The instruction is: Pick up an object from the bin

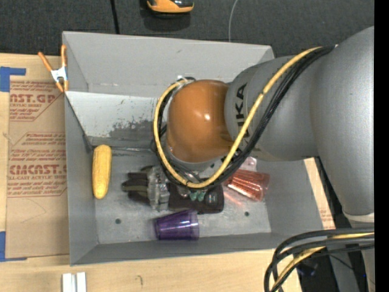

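Note:
My gripper (157, 190) is low in the middle of the bin, below the orange wrist cover. It sits over a dark, flat object (135, 183) that sticks out to its left; another dark piece (209, 201) lies just to its right. A purple plastic cup (176, 225) lies on its side directly in front of the gripper, near the bin's front wall. A yellow corn cob (101, 170) lies upright along the left wall, well apart from the gripper.
A pinkish-red ribbed translucent thing (248, 184) lies at the right of the bin floor, partly under the arm. The arm and its orange cover hide the bin's middle and back right.

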Robot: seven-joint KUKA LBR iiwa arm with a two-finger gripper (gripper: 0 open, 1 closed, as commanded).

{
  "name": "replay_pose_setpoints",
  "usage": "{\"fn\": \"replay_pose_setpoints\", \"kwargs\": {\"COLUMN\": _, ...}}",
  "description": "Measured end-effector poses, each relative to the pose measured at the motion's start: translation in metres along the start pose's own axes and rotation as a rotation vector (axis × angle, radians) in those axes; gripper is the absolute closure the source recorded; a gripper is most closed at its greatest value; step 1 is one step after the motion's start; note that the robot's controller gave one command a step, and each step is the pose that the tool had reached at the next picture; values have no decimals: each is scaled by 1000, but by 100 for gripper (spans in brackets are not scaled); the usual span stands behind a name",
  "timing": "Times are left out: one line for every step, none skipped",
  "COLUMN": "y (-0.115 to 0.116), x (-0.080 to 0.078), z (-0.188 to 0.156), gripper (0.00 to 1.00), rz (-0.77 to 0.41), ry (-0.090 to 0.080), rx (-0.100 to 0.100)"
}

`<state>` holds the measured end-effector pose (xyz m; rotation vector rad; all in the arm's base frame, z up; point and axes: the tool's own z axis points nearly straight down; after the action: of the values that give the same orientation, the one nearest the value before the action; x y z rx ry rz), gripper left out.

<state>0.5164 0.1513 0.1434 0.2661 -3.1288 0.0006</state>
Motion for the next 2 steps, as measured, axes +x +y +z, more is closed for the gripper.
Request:
{"fn": "replay_pose_setpoints", "kwargs": {"y": 1, "x": 0, "z": -1, "gripper": 100, "rz": -1, "ry": -1, "rx": -1}}
{"fn": "replay_pose_setpoints", "kwargs": {"y": 13, "x": 6, "z": -19, "gripper": 0, "rz": 33, "ry": -3, "rx": -2}}
